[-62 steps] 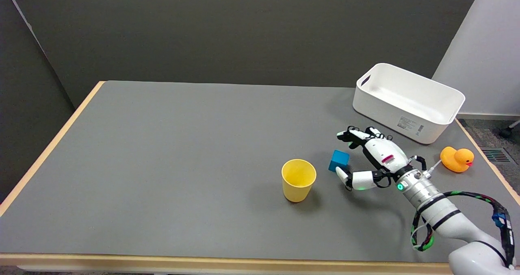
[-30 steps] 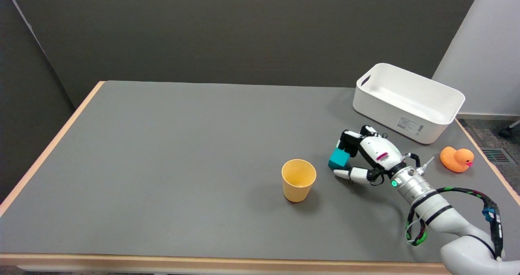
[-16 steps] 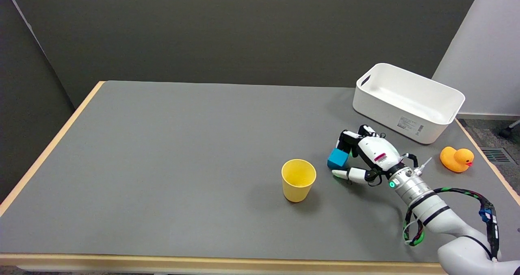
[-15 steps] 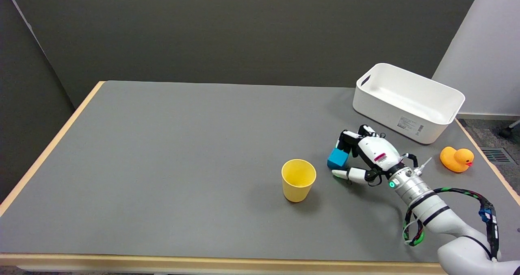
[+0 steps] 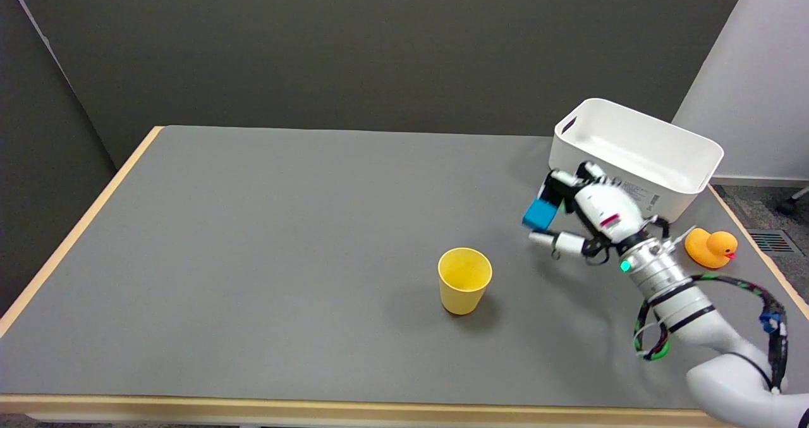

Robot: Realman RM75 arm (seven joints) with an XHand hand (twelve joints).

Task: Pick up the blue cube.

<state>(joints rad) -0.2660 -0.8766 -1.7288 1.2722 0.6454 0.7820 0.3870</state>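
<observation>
The blue cube [image 5: 539, 214] hangs in the air above the grey table, right of centre. My right hand [image 5: 584, 210] grips it, with fingers [image 5: 555, 188] curled over its top and far side and the thumb [image 5: 556, 241] stretched out just below it. The white arm reaches in from the lower right. Part of the cube's far side is hidden by the fingers.
A yellow cup [image 5: 464, 280] stands upright to the lower left of the hand. A white bin [image 5: 635, 156] sits just behind the hand at the table's back right. An orange rubber duck [image 5: 711, 247] lies near the right edge of the table [image 5: 253, 257].
The hand closed around the cube on the table and has now lifted it up and slightly right, away from the tabletop. Cup, bin and duck stayed put.
</observation>
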